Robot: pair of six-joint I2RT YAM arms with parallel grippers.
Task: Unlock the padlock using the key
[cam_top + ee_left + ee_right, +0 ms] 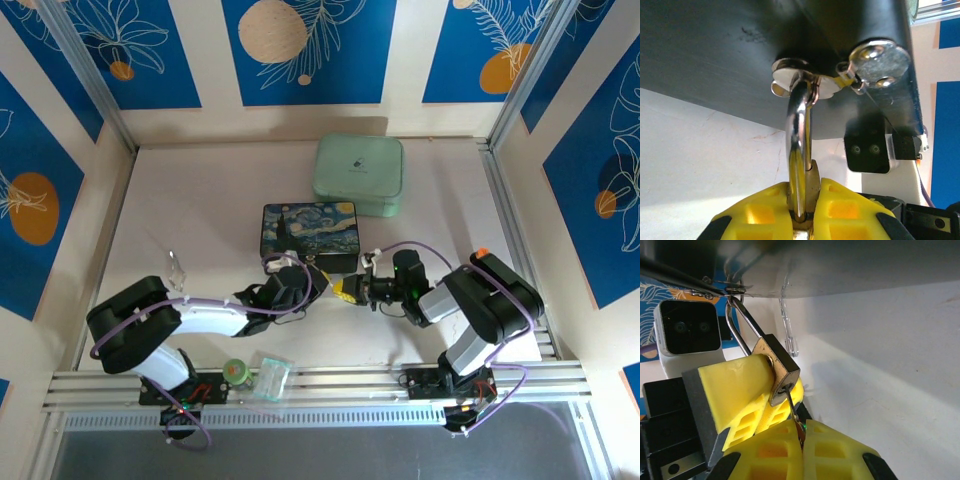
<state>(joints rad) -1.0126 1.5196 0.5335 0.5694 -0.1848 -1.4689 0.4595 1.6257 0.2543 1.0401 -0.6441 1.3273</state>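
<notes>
Arms both reach low over the table (200,200) toward each other, wrists meeting just in front of the Starry Night box (308,228). Left gripper (805,212) is clamped on the padlock (782,372) body, a yellow pad (760,215) on either side. The lock hangs off the box's hasp (795,75), with the shackle end up at the hasp and the keyhole end slanting down toward the right gripper (802,450). That one is pinched on the key (793,407). The blade runs upward with its tip in the keyhole, roughly in line with the lock body.
</notes>
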